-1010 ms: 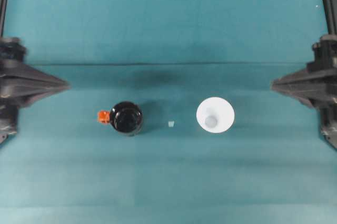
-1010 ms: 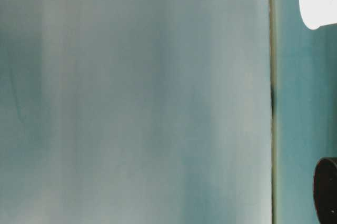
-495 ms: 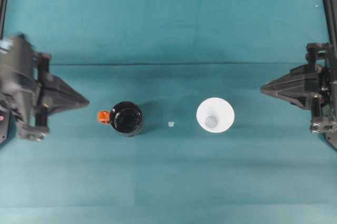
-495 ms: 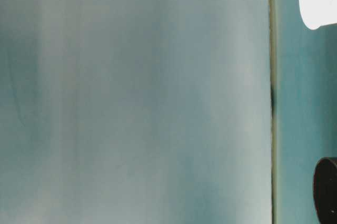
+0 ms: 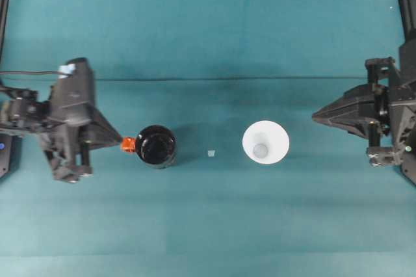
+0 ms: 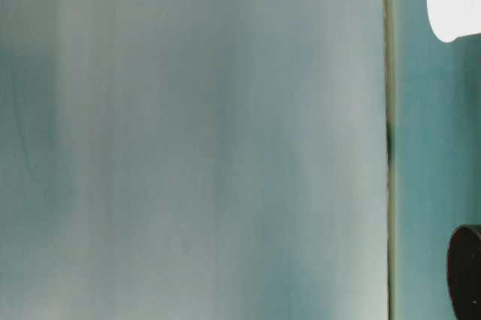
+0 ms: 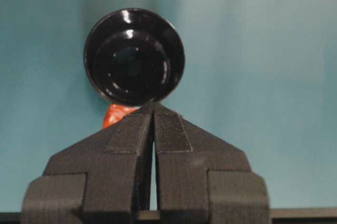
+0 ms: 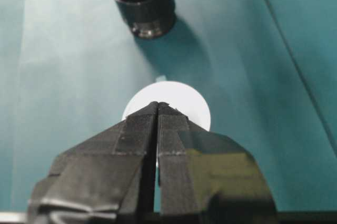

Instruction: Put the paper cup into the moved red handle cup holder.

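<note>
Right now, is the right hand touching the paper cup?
Apart. The overhead view shows bare teal cloth between the right hand and the paper cup; the hand is shut on nothing.

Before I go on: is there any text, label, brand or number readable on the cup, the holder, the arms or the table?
None can be read.
Paper cup: plain white, no print.
Red handle cup holder: glossy black, no marking.
Small pale scrap on the table between them: too small to tell whether it bears any text.
Left gripper and right gripper: no lettering visible.

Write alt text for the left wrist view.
The left hand, fingers closed together, points at the glossy black red handle cup holder standing empty on the teal table; its red tab peeks out just behind the fingertips.
</note>
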Motion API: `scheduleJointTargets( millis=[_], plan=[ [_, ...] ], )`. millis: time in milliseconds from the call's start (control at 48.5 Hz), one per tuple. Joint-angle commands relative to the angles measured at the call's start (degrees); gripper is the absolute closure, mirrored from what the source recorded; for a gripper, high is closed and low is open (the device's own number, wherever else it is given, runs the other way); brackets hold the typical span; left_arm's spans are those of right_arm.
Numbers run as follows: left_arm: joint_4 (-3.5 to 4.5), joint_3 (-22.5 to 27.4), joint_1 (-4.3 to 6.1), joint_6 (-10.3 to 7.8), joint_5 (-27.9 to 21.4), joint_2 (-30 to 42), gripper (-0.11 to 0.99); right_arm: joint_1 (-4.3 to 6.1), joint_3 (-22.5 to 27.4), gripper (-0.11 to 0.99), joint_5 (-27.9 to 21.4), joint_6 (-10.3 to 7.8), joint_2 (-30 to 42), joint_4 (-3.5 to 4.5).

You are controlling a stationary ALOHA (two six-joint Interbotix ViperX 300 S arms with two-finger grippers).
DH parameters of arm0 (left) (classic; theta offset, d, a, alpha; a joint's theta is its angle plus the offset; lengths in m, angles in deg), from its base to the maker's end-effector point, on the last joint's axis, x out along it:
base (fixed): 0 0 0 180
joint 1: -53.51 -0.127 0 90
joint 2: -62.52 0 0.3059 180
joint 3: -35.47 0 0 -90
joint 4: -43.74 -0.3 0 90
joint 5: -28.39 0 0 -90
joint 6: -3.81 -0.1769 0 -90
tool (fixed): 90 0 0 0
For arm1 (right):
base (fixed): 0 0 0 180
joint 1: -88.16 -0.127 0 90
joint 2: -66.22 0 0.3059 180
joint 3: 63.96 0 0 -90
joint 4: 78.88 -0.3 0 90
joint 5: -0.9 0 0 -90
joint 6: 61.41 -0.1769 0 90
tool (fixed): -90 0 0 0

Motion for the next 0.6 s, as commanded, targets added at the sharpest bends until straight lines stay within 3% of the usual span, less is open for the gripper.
scheduleJointTargets(
  millis=[0, 144, 206, 289, 474, 577],
  plan=[
    [-0.09, 1.5, 0.18, 0.18, 0.2, 0.9, 0.85, 0.09, 1.4, 0.98, 0.4, -0.53, 0.8, -0.18],
    [-0.09, 1.3, 0.18, 0.44, 0.2, 1.9, 0.85, 0.09, 1.6, 0.98, 0.3, -0.53, 1.0, -0.18],
    [-0.09, 1.2, 0.18, 0.35, 0.2, 2.3, 0.79, 0.09, 1.6, 0.98, 0.2, -0.53, 1.0, -0.18],
    [-0.18, 1.1, 0.00, 0.00, 0.3, 3.3, 0.60, 0.09, 1.6, 0.98, -0.1, -0.53, 0.9, -0.18],
    [-0.09, 1.1, 0.09, -0.62, -0.1, 8.7, 0.05, 0.09, 1.6, 0.98, -0.7, -0.53, 1.0, -0.18],
    [-0.18, 1.3, 0.00, -2.64, -0.9, 12.0, -0.10, 0.09, 1.6, 0.98, -0.7, -0.62, 1.0, -0.18]
  ],
)
